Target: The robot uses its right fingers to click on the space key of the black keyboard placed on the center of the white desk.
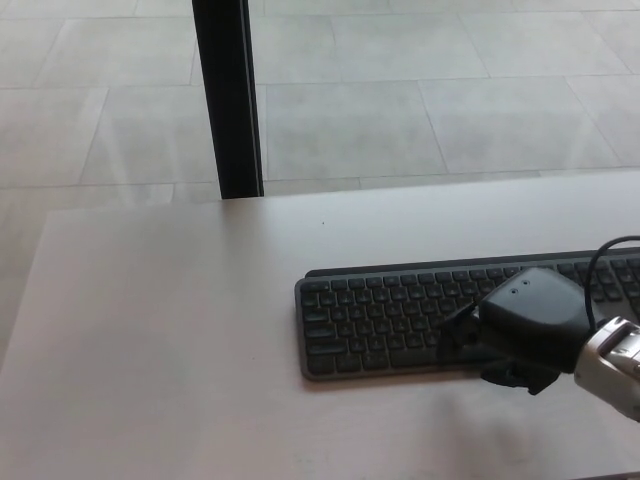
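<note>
Beyond the far edge of the surface stretches a floor [400, 120] of large pale tiles, and a black upright post [227, 100] rises from it just behind the far edge, toward the left.

The white surface [170, 330] fills the lower half of the view, its left edge running at a slant and its far left corner sitting below and left of the post. Most of it lies bare.

The black keyboard [380, 315] lies flat toward the right side of the surface, long side roughly parallel to the near edge, its right end running out past the right border of the view.

The right robot hand [520, 330] comes in from the right, over the near rows of the keyboard's right half. Its rounded black back faces up and hides the keys beneath; the fingers [455, 342] point left and down onto the bottom key row, with a gap between them. A silver wrist [612, 372] and a thin black cable [605, 262] trail behind it.
</note>
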Motion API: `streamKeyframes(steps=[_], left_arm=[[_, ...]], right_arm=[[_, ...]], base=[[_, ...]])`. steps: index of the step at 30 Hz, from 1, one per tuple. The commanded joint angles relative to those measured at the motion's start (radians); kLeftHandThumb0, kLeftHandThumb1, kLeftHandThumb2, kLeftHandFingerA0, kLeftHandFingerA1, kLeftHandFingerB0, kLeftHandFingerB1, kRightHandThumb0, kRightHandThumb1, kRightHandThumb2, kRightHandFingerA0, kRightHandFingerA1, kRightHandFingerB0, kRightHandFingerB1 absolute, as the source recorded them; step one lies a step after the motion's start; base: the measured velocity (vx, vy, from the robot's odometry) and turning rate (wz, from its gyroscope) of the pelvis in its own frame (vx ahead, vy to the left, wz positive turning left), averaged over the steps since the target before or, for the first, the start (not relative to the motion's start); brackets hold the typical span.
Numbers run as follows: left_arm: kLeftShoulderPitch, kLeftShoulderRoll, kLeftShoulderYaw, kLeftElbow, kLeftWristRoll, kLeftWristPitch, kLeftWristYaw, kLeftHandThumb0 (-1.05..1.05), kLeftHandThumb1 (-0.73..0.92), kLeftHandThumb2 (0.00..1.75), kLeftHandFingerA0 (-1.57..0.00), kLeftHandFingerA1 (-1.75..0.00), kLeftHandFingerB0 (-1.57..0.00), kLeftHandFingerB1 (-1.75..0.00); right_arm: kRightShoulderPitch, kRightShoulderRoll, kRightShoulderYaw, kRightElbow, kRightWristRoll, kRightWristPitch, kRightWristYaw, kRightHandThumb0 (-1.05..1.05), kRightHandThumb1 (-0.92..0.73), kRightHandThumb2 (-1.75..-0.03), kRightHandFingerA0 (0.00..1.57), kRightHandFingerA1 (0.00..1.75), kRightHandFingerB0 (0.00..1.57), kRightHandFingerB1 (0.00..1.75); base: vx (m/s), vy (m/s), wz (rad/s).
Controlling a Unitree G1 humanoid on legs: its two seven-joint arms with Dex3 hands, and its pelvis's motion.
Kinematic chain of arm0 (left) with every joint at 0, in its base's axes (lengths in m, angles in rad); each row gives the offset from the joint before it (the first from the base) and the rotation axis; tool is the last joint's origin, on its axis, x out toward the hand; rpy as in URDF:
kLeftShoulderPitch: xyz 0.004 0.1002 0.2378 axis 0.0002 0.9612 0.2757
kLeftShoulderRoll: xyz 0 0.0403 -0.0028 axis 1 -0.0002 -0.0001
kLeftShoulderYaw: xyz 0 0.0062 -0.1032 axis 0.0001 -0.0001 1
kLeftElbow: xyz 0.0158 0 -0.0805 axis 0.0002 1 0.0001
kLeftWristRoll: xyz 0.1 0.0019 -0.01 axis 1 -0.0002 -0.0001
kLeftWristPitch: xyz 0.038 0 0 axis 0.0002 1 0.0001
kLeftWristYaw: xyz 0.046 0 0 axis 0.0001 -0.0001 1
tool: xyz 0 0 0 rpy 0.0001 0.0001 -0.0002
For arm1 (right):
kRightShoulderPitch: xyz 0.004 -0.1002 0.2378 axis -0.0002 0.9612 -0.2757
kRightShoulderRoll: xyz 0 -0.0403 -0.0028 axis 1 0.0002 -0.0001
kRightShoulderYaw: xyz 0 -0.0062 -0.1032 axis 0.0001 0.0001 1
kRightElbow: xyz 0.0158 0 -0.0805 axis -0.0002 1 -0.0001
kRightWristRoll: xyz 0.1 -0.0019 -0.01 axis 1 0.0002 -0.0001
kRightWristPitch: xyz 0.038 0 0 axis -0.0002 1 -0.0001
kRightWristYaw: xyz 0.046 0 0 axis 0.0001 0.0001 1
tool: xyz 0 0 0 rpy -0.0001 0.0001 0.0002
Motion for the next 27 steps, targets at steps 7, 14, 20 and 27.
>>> streamKeyframes(steps=[7, 14, 20, 27], left_arm=[[0.018, 0.015, -0.004, 0.005, -0.018, -0.027, 0.010, -0.44, 0.39, 0.84, -0.83, -0.87, -0.72, -0.71], [0.018, 0.015, -0.006, 0.005, -0.022, -0.027, 0.004, -0.40, 0.40, 0.85, -0.82, -0.91, -0.72, -0.72], [0.020, 0.010, -0.004, 0.006, -0.030, -0.033, -0.005, -0.43, 0.39, 0.85, -0.82, -0.89, -0.73, -0.72], [0.016, 0.014, -0.013, 0.004, -0.025, -0.032, 0.003, -0.45, 0.51, 0.55, -0.97, -0.99, -0.82, -0.62]], right_arm=[[-0.011, 0.018, -0.020, 0.085, -0.037, 0.019, 0.007, -0.17, -0.52, -0.75, 0.85, 1.68, 0.74, 0.51], [-0.014, 0.034, -0.045, 0.106, -0.031, 0.021, 0.018, -0.18, -0.51, -0.75, 0.86, 1.67, 0.74, 0.51], [-0.005, 0.054, -0.024, 0.106, -0.056, 0.044, 0.027, -0.20, -0.51, -0.75, 0.84, 1.72, 0.75, 0.50], [0.009, 0.071, -0.026, 0.113, -0.041, 0.040, 0.063, -0.21, -0.59, -0.66, 0.85, 1.63, 0.71, 0.50]], base=[[0.00, 0.000, 0.00], [0.00, 0.000, 0.00], [0.00, 0.000, 0.00], [0.00, 0.000, 0.00]])
